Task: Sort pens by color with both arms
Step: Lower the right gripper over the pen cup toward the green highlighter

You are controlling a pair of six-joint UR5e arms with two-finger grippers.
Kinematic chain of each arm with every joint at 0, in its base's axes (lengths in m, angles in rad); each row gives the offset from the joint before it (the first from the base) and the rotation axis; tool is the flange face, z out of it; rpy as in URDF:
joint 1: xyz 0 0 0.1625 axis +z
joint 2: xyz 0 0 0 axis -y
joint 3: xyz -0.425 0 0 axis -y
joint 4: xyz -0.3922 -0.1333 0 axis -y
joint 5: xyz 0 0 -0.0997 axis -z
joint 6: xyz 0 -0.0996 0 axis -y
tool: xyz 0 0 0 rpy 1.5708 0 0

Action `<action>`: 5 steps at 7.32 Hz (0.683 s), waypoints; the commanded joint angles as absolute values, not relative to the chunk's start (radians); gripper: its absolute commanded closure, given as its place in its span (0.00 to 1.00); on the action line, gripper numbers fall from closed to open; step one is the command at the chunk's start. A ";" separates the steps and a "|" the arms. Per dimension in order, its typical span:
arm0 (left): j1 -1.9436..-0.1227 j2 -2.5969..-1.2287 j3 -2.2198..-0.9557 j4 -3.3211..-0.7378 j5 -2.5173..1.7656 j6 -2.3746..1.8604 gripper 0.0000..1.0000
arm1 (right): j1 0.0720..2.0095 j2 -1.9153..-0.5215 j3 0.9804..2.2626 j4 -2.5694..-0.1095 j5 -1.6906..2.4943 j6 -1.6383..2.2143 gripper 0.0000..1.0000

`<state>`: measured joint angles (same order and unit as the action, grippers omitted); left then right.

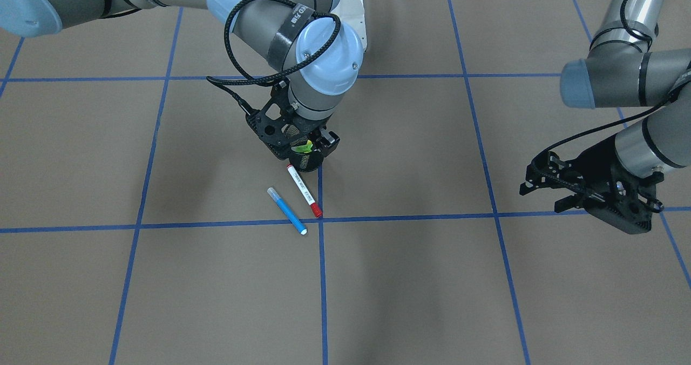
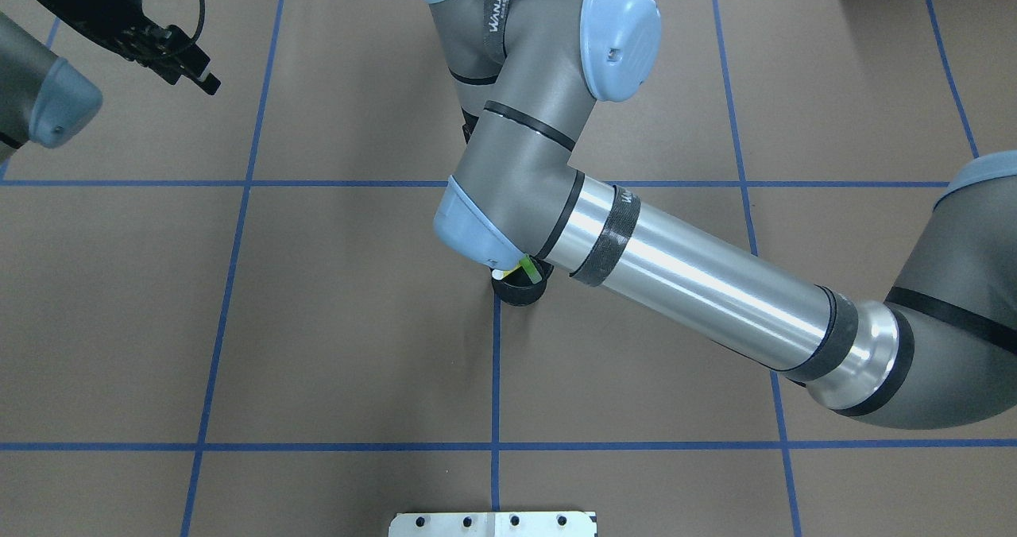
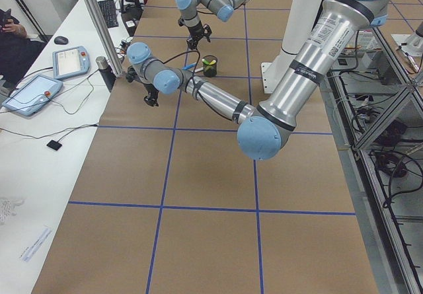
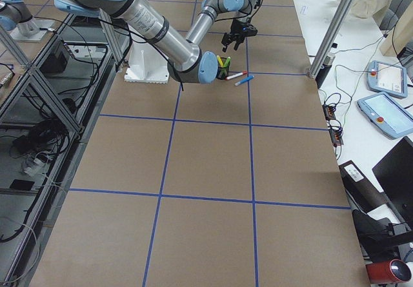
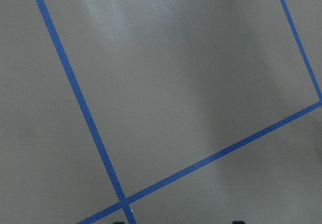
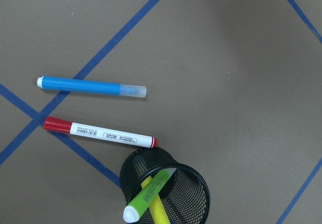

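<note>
A blue pen [image 1: 286, 210] with a clear cap and a white pen with red ends [image 1: 304, 190] lie side by side on the brown table, in front of the black mesh cup [image 1: 309, 162]. The right wrist view shows both, the blue pen [image 6: 83, 85] and the white pen [image 6: 100, 132]. The lime green highlighter [image 6: 148, 196] and the yellow highlighter [image 6: 160, 213] stand leaning inside the cup [image 6: 166, 183]. My right gripper [image 1: 300, 141] hovers just over the cup's mouth and looks open, touching no pen. My left gripper [image 1: 542, 196] is open and empty, far off to the side.
Blue tape lines [image 1: 322, 278] divide the table into squares. The white bolted pedestal [image 1: 353, 8] stands behind the cup. My right forearm [image 2: 699, 283] crosses the table's middle. Tablets and cables lie on the side bench [image 3: 33, 92].
</note>
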<state>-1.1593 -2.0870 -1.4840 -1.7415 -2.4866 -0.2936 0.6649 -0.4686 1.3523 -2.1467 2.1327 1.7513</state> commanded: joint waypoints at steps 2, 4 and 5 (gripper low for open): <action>-1.163 -2.040 -1.502 -1.743 -2.479 -0.255 0.22 | 0.666 -0.454 1.304 -2.138 2.141 1.752 0.07; -1.163 -2.010 -1.512 -1.752 -2.477 -0.242 0.22 | 0.667 -0.456 1.235 -2.013 2.141 1.779 0.09; -1.161 -2.003 -1.514 -1.752 -2.474 -0.238 0.22 | 0.666 -0.456 1.188 -1.953 2.141 1.804 0.10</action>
<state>-1.1625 -2.0151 -1.5105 -1.7489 -2.4774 -0.2443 0.6665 -0.4558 1.2463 -2.0354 2.1414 1.7755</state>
